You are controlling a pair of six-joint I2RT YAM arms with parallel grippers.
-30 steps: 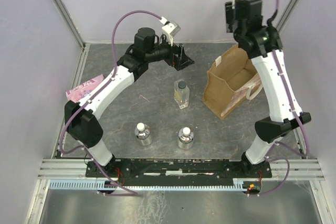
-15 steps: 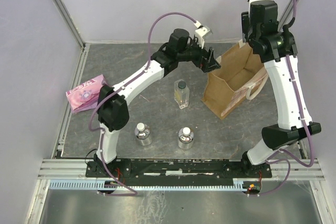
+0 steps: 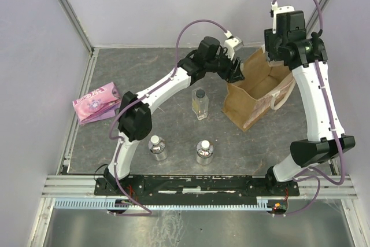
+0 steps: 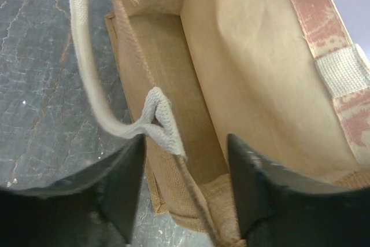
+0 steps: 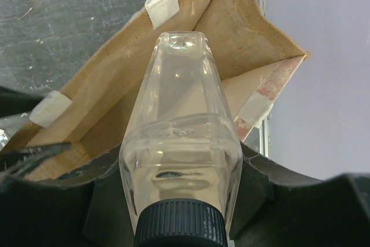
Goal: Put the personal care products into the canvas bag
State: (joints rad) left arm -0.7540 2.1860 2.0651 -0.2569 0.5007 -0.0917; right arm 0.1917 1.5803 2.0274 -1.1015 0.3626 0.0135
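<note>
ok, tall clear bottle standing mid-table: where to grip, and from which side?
Likely the body just below the dark cap, coming straight down from above, fingers across two opposite flat faces. The tall clear bottle stands upright and apart from the canvas bag, so its sides are free, and its rectangular shape gives flat contact.

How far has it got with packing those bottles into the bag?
Barely started: what shows of the bag's inside holds no bottles. In hand: the right gripper grips one clear bottle above the bag's mouth, while the left gripper, jaws apart, straddles its rim. Left: the second clear bottle and two round bottles stand on the table.
</note>
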